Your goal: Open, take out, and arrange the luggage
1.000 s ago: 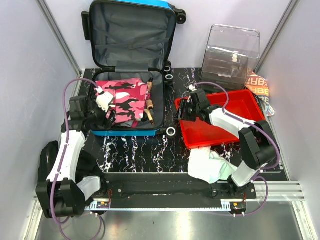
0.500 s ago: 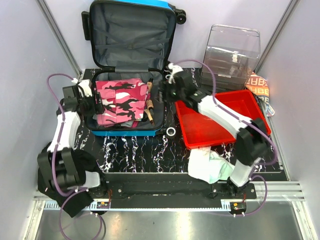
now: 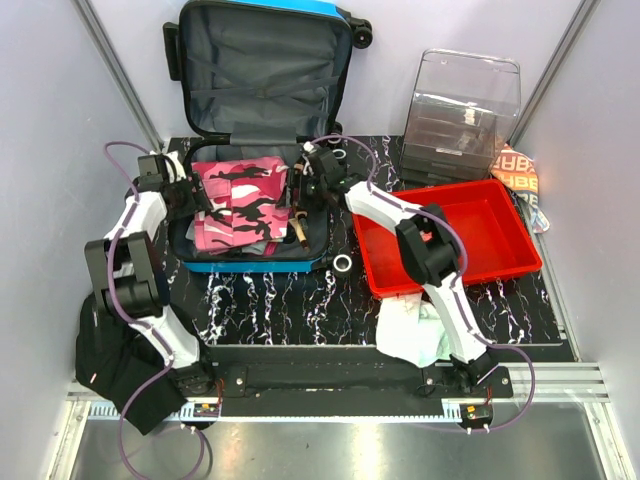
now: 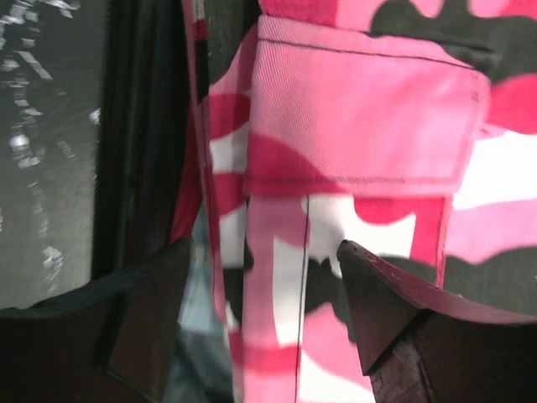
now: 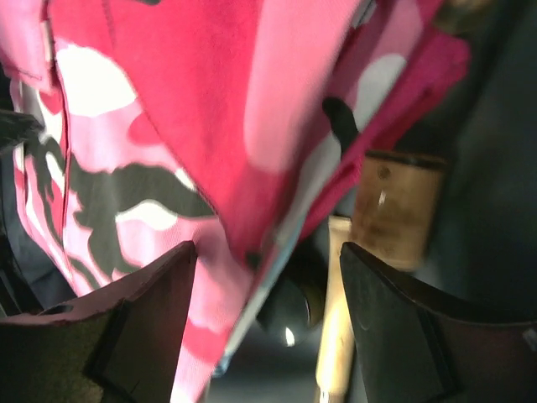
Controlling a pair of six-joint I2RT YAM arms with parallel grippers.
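At the table's (image 3: 290,300) far-left corner the luggage (image 3: 260,70) stands open. Left end effector (image 4: 260,252) and right end effector (image 5: 267,252), both wide and empty, flank the pink camouflage garment (image 3: 238,200); advise pinching opposite edges, lifting evenly.

1. The white-and-black jointed left arm (image 3: 128,262) rises from its base at the near edge. It folds at a dark elbow, and its forearm runs forward and inward.
2. The black two-finger left gripper (image 3: 192,196) points to the right and downward. In the wrist view its dark fingers (image 4: 382,311) stand spread, closed on nothing.
3. The white-and-black jointed right arm (image 3: 445,300) climbs from its base to a black elbow. Its pale forearm then stretches far to the left.
4. The black two-finger right gripper (image 3: 310,186) points leftward, facing the left gripper but well apart from it. Its fingers (image 5: 138,323) are parted.
5. A thin purple cable (image 3: 108,160) loops beside the left wrist.
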